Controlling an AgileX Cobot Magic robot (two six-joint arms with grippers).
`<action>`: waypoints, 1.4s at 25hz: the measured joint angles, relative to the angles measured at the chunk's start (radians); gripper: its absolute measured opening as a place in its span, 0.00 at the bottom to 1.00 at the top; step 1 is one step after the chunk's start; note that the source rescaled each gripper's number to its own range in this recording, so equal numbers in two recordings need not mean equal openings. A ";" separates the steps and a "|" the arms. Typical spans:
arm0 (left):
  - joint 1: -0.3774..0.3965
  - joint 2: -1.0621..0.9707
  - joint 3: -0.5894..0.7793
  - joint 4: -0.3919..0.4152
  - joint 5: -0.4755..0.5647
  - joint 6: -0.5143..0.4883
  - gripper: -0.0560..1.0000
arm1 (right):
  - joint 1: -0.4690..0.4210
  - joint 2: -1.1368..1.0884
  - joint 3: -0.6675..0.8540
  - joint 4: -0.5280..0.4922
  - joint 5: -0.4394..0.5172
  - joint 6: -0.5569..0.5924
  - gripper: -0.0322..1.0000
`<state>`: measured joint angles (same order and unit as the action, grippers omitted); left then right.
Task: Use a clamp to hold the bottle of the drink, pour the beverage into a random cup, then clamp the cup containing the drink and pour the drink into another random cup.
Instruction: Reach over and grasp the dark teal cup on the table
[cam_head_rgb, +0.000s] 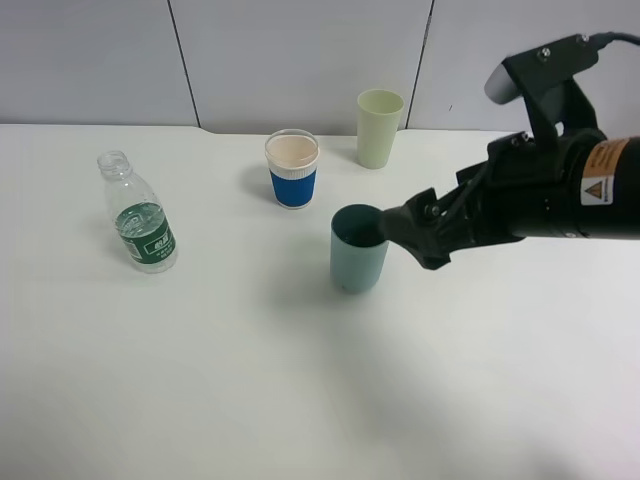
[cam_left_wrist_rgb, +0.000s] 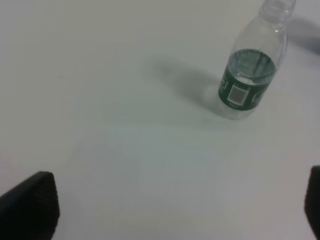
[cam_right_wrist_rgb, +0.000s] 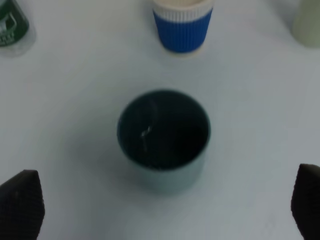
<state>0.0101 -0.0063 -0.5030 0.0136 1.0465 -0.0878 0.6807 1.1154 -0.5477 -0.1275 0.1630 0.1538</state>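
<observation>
The bottle stands upright and capless at the table's left, also in the left wrist view, with clear beverage up to about its green label. My left gripper hangs open well short of it, holding nothing. At the table's middle stands the teal cup. Its dark inside shows a small glint, and I cannot make out a liquid level. My right gripper is just to its right, and its open fingers do not touch it. The blue-sleeved white cup stands behind the teal one.
A taller pale yellow-green cup stands at the back, right of the blue-sleeved cup. The white table runs to a grey wall behind. The right arm's black body hangs over the table's right side.
</observation>
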 joint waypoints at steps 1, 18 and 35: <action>0.000 0.000 0.000 0.000 0.000 0.000 1.00 | 0.000 0.000 0.015 -0.012 0.000 0.014 1.00; 0.000 0.000 0.000 0.002 0.000 0.000 1.00 | 0.000 0.165 0.103 -0.231 -0.023 0.195 1.00; 0.000 0.000 0.000 0.002 0.000 0.000 1.00 | -0.104 0.439 0.102 -0.240 -0.402 0.007 1.00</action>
<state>0.0101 -0.0063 -0.5030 0.0159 1.0465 -0.0878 0.5762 1.5548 -0.4454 -0.3676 -0.2389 0.1608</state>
